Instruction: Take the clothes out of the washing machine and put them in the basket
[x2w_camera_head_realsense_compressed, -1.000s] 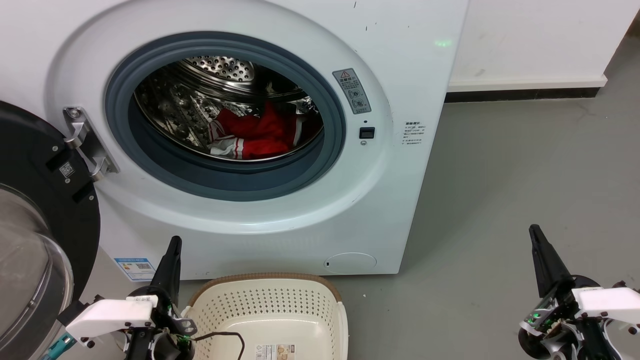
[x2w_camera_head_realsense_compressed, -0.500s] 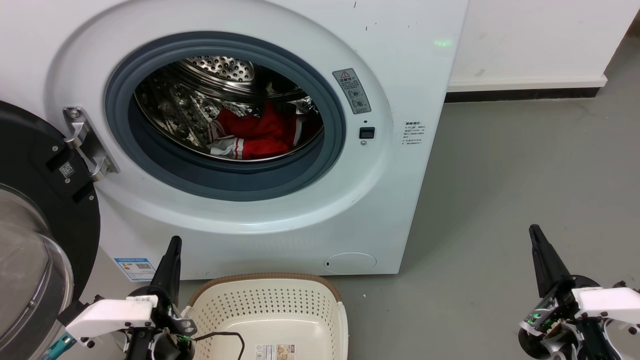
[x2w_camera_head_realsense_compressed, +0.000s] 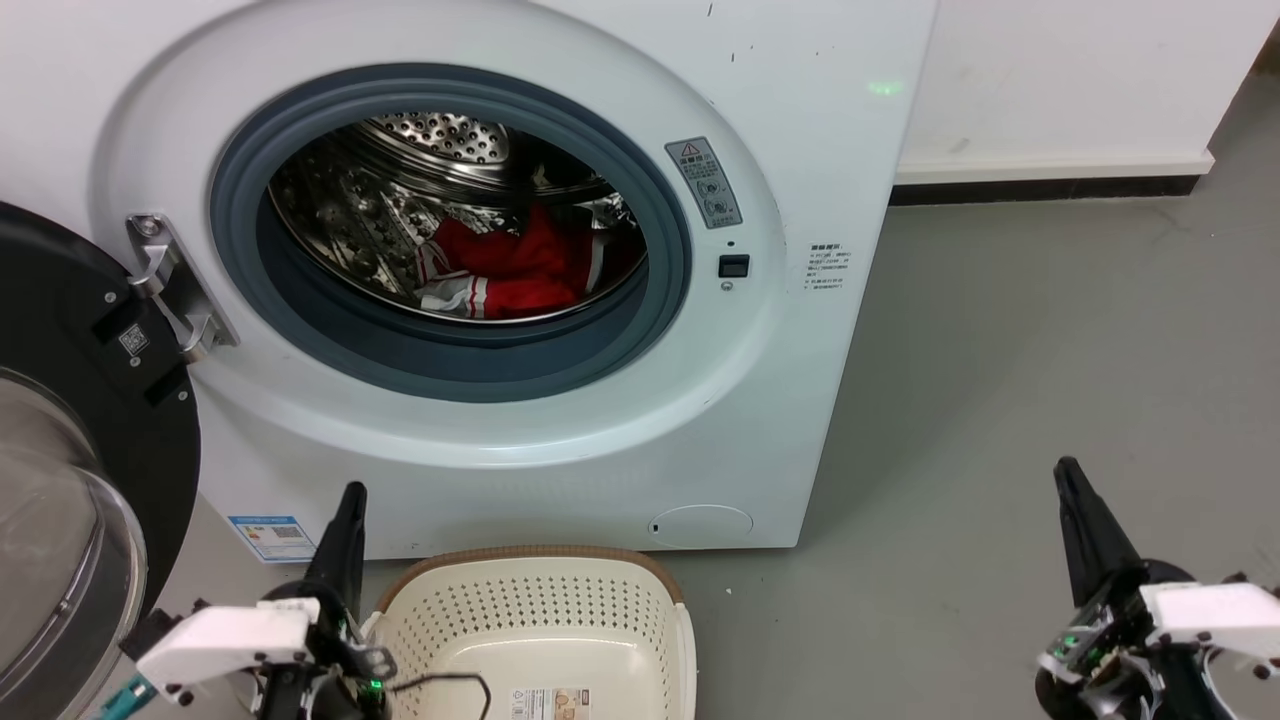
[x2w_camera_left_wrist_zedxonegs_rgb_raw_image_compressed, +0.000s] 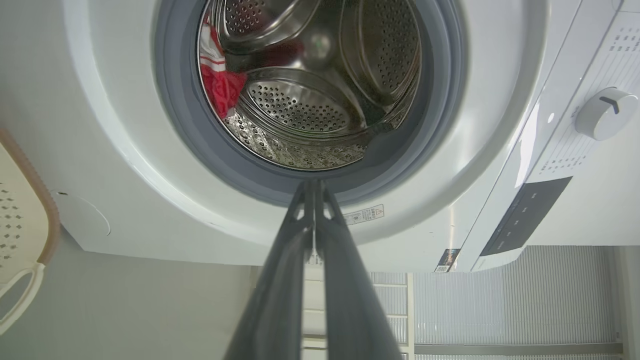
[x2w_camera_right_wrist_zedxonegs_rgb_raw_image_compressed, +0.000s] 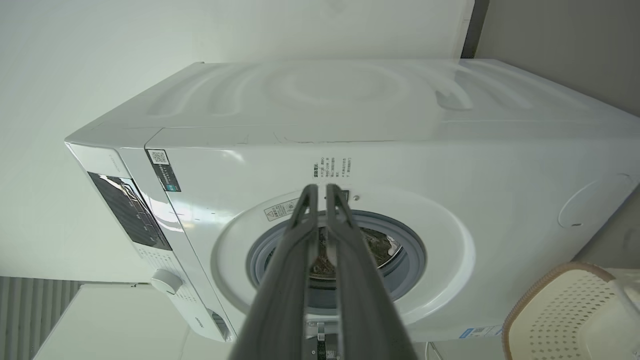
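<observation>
Hands first: my left hand (x2w_camera_head_realsense_compressed: 350, 495) sits low by the basket's left corner, fingers pressed together, holding nothing. My right hand (x2w_camera_head_realsense_compressed: 1066, 475) hovers over the grey floor (x2w_camera_head_realsense_compressed: 1000, 350), fingers all but touching, empty too. Between them, the basket (x2w_camera_head_realsense_compressed: 540, 553) stands on the floor against the foot of the washing machine (x2w_camera_head_realsense_compressed: 800, 150), under the opening, to keep the drop short, I'd say. The door (x2w_camera_head_realsense_compressed: 60, 300) is swung wide left. The red jersey (x2w_camera_head_realsense_compressed: 525, 265) lies crumpled deep in the drum (x2w_camera_head_realsense_compressed: 440, 135). Nothing out yet.
</observation>
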